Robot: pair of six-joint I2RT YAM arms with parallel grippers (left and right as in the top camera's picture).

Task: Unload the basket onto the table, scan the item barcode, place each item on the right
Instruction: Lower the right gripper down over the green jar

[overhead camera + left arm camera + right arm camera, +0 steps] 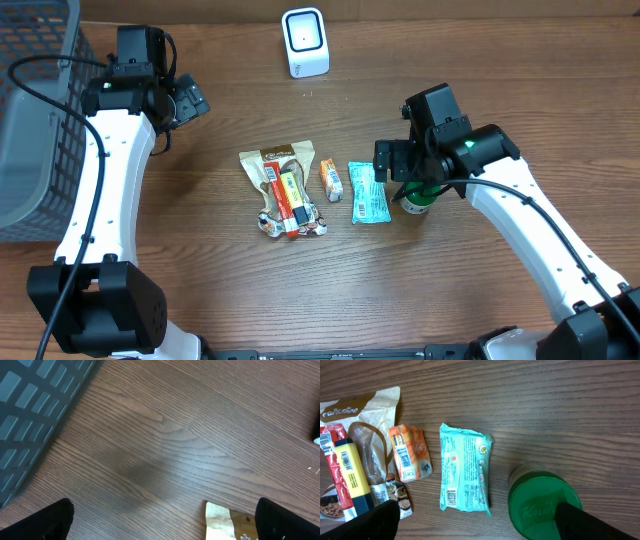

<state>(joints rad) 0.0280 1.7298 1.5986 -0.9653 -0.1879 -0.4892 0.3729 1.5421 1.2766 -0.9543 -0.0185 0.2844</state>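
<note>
Overhead: white barcode scanner [305, 42] top centre, upright on the wooden table [480, 60]. Items lie mid-frame, well apart from it: tan snack pouch [278, 162] with a yellow-and-red bar [291, 200] on top, small orange packet [331, 180] just right, then teal packet [367, 192], then green-lidded jar [416, 201] at far right of the row. Grey mesh basket [30, 110] at left edge. Left gripper [164, 509] upper left, jaws spread wide, empty, above bare wood near the pouch corner. Right gripper [474, 510] jaws spread, nothing grasped, above teal packet and jar.
</note>
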